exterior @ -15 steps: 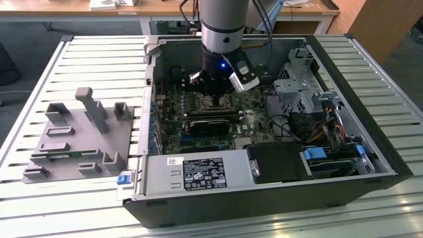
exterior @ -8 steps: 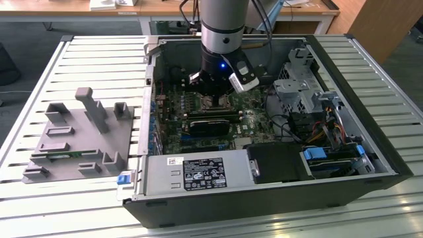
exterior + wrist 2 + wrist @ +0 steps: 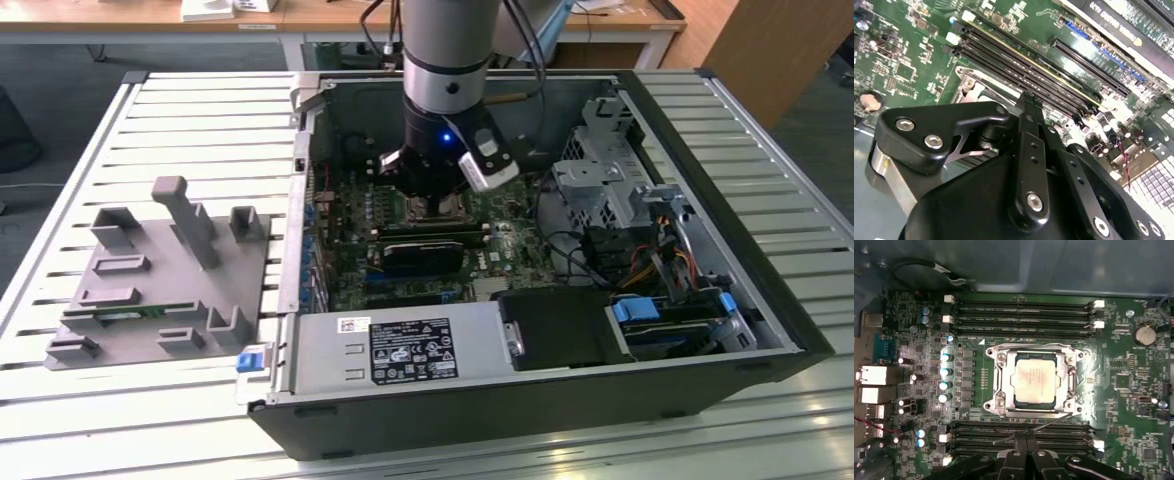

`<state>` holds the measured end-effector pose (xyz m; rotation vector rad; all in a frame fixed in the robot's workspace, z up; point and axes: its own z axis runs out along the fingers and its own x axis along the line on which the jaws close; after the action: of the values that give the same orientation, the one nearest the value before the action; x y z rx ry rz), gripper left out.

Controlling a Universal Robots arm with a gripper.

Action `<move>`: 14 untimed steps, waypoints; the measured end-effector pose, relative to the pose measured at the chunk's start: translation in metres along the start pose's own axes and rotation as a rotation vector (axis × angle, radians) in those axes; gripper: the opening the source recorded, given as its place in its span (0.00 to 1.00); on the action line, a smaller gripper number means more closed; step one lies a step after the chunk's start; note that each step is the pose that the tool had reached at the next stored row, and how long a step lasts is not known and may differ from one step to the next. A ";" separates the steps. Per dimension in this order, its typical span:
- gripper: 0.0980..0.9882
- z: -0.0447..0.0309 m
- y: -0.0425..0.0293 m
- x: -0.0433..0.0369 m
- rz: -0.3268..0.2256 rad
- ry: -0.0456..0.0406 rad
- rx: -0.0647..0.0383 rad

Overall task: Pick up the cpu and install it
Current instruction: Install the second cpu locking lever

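The cpu (image 3: 1035,379), a square chip with a silver-grey top, lies flat inside the metal socket frame (image 3: 998,358) on the green motherboard (image 3: 1124,405). My gripper (image 3: 1026,436) hovers just off one side of the socket, above the black memory slots (image 3: 1019,431). Its two black fingers are pressed together with nothing between them. In the second wrist view the shut gripper (image 3: 1030,101) points down at the board near the socket's edge. In the exterior view my gripper (image 3: 430,196) hangs low inside the open computer case (image 3: 747,300).
A thin metal lever (image 3: 1054,422) slants along the socket's side nearest my fingers. More memory slots (image 3: 1024,315) and a coin battery (image 3: 1145,334) flank the socket. A power supply (image 3: 400,352) and drive cage (image 3: 607,180) crowd the case. A grey fixture (image 3: 160,270) stands at the exterior view's left.
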<state>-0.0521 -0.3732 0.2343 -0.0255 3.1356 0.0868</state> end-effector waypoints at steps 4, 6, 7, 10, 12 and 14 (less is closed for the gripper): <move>0.01 0.0055 -0.0002 0.0076 0.000 0.0000 0.000; 0.01 0.0083 -0.0003 0.0106 0.000 0.0000 0.000; 0.01 0.0098 -0.0004 0.0115 0.000 0.0000 0.000; 0.01 0.0153 -0.0007 0.0120 0.000 0.0001 0.000; 0.01 0.0188 -0.0009 0.0121 0.000 0.0001 -0.001; 0.01 0.0204 -0.0013 0.0125 0.000 0.0000 -0.010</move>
<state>-0.0645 -0.3736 0.2138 -0.0255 3.1353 0.1026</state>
